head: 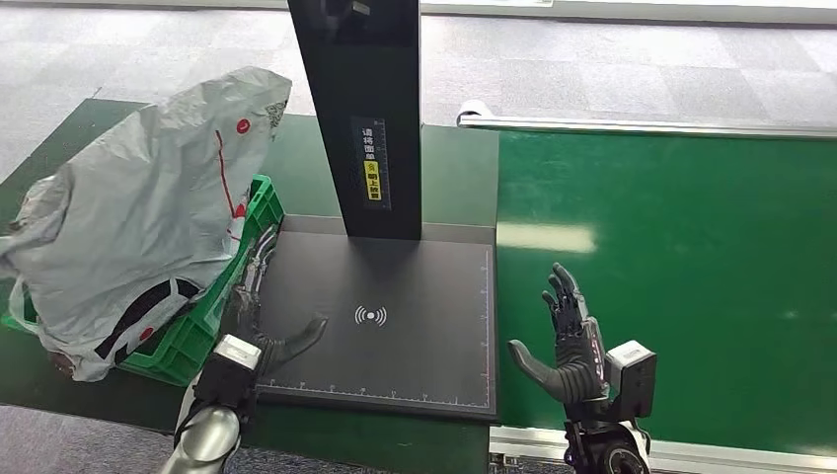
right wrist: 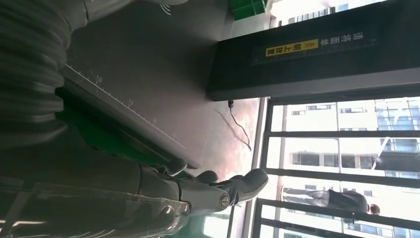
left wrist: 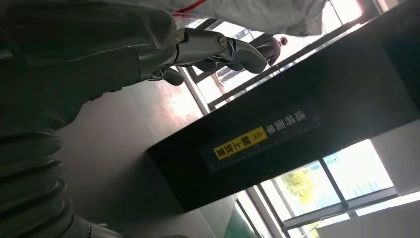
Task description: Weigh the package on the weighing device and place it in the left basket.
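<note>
Green table: grey package (head: 138, 212) lies slumped over the left basket (head: 202, 321), its long axis tilted; my left hand (head: 259, 306) just beside it, fingers spread, holding nothing; right hand (head: 568, 341) likewise empty, well apart

Package (head: 138, 212) lies in the basket (head: 202, 331), left of the weighing device (head: 395, 326).

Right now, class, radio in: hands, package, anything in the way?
Left hand open beside green basket. Right hand open over green table. Grey package in basket. Scale platform bare.
</note>
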